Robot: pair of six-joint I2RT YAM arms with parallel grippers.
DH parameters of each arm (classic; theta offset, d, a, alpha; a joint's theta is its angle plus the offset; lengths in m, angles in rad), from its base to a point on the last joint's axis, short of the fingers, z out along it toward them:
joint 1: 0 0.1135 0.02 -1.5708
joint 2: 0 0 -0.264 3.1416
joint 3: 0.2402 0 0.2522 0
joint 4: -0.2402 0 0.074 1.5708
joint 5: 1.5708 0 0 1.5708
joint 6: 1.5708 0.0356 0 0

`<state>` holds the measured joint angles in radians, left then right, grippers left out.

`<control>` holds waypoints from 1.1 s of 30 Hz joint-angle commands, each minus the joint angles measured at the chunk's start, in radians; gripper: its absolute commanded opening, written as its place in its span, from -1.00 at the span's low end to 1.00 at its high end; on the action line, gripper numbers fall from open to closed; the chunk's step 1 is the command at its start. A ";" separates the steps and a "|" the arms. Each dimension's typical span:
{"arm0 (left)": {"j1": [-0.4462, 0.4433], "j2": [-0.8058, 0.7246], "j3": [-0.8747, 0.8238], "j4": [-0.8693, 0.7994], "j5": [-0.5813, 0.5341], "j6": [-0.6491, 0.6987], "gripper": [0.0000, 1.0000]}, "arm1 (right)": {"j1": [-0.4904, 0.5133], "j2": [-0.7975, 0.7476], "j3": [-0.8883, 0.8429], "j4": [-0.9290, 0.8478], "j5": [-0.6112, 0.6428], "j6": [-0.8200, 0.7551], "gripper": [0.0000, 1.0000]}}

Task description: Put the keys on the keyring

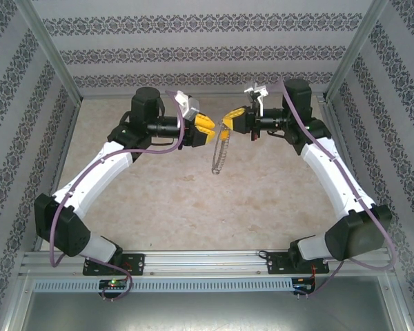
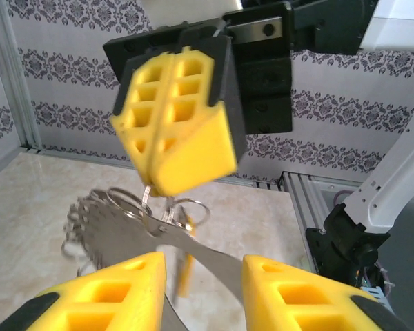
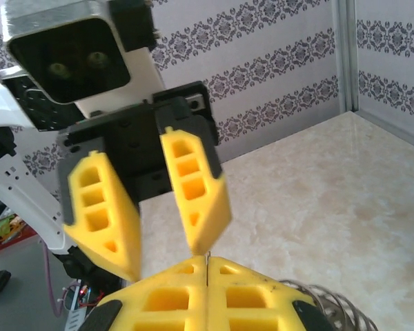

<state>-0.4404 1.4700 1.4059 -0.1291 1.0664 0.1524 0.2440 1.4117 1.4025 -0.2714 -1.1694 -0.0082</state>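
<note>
My right gripper (image 1: 228, 123) is shut on the keyring (image 1: 220, 157), a flat silvery plate edged with a wire coil that hangs below it above the table. In the left wrist view the keyring (image 2: 100, 221) rises into the right gripper's closed tips (image 2: 167, 185). A small key (image 2: 184, 265) with an orange head dangles among the loops. My left gripper (image 2: 203, 265) is open, fingers either side of a silvery blade without pinching it. In the right wrist view a thin wire shows between the shut right fingertips (image 3: 207, 261), facing the open left gripper (image 3: 167, 258).
Both arms meet at the back middle of the beige table (image 1: 159, 200). Patterned walls enclose it on three sides, with metal posts (image 1: 52, 55) at the corners. An aluminium rail (image 1: 207, 262) runs along the near edge.
</note>
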 commanded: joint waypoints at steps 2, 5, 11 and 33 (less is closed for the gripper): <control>0.028 -0.003 0.132 -0.263 0.042 0.193 -0.24 | -0.006 0.061 0.151 -0.270 -0.083 -0.208 -1.00; 0.037 0.057 0.241 -0.440 0.084 0.296 -0.24 | -0.005 0.114 0.253 -0.445 -0.090 -0.319 -1.00; 0.049 0.144 0.373 -0.615 0.136 0.400 -0.29 | 0.012 0.203 0.413 -0.717 -0.071 -0.501 -1.00; 0.049 0.213 0.403 -0.683 0.156 0.432 -0.45 | 0.094 0.285 0.488 -0.793 0.008 -0.549 -1.00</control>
<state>-0.4034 1.6711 1.7809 -0.7795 1.1969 0.5606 0.3256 1.6962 1.8580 -1.0607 -1.1412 -0.5312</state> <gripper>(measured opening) 0.275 0.050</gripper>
